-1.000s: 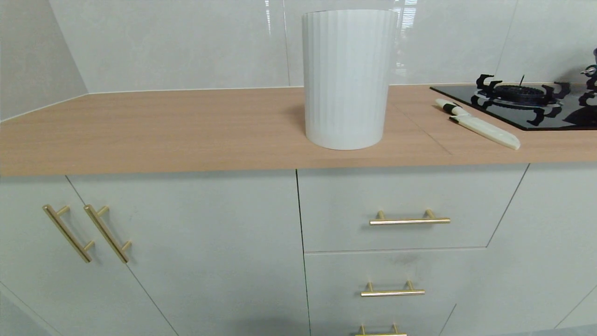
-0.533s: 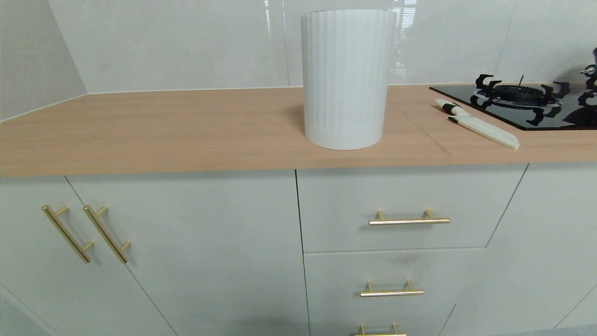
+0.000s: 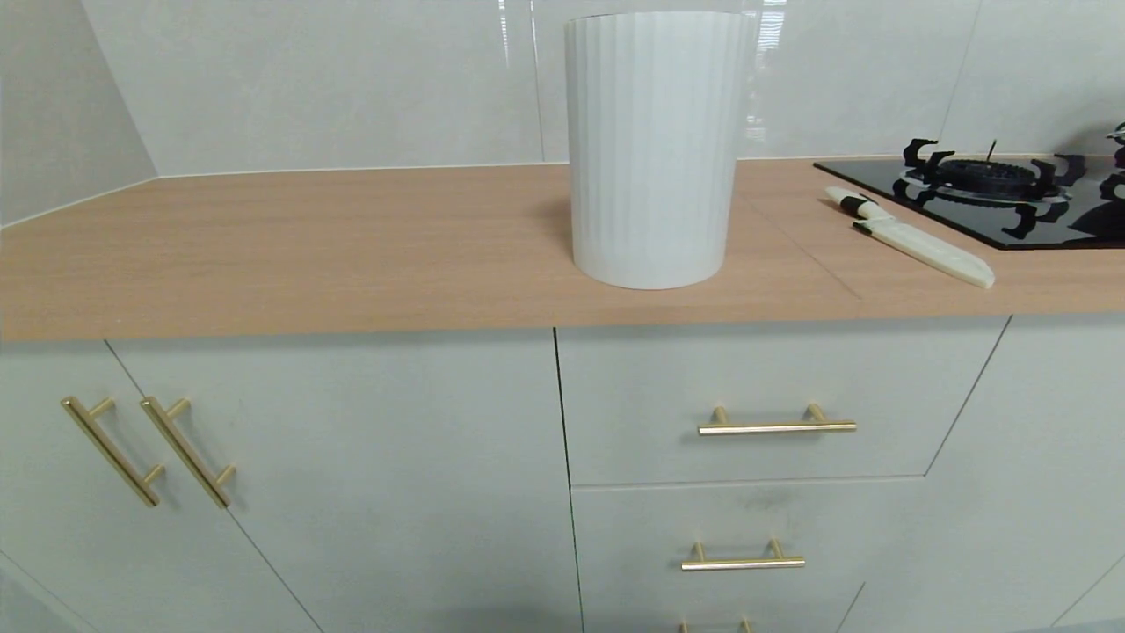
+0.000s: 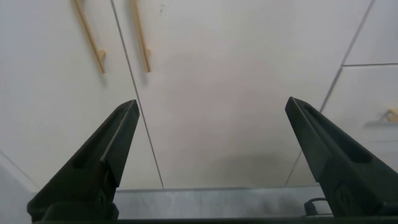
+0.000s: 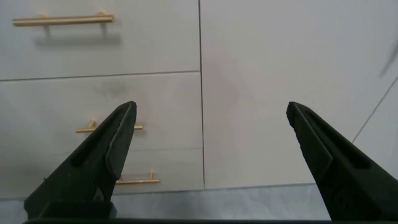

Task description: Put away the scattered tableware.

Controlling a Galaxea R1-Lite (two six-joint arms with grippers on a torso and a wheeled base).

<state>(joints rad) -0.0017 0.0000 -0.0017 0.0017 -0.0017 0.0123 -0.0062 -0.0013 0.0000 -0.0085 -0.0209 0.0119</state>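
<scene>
The knife (image 3: 910,248) lies flat on the desk (image 3: 308,246), to the right of the white ribbed container (image 3: 655,149) and just beside the black hob (image 3: 984,189), its dark-banded handle toward the wall. The left claw (image 4: 211,104) is released with its fingers spread wide, and faces the cabinet doors (image 4: 205,74) below and left of the container. The right claw (image 5: 211,106), likewise released and holding nothing, faces the drawers (image 5: 106,56) beneath the container, so both claws are lower than the desk top and well apart from the knife.
</scene>
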